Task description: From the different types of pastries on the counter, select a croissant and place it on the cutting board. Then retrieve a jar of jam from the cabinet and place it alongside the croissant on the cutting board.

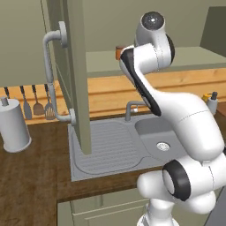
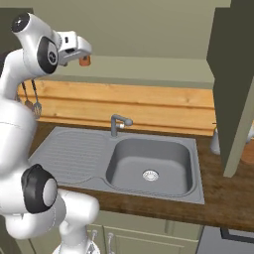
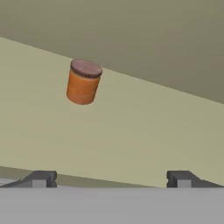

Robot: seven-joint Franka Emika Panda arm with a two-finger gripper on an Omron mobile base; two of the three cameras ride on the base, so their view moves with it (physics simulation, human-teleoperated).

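Item: jar of jam, short, orange-red, brownish lid, standing upright on the pale olive shelf inside the opened cabinet. Position relative to the gripper: in the hand view the jar sits at about eleven o'clock from the midpoint between the finger tips, ahead of them and off to the left of the centre line, well apart, with bare shelf between. Gripper state: jaws spread wide, nothing between them, nothing touched. Long axis of the jar: vertical, so a level approach with one finger on each side of its round wall looks suitable. Supporting views: from the right base view the hand is raised to shelf height and the jar shows just past its tip; from the left base view a sliver of the jar shows behind the upper arm. Judged requirement: shift the hand toward eleven o'clock to centre the jar, then advance. Counter and sink lie well below.
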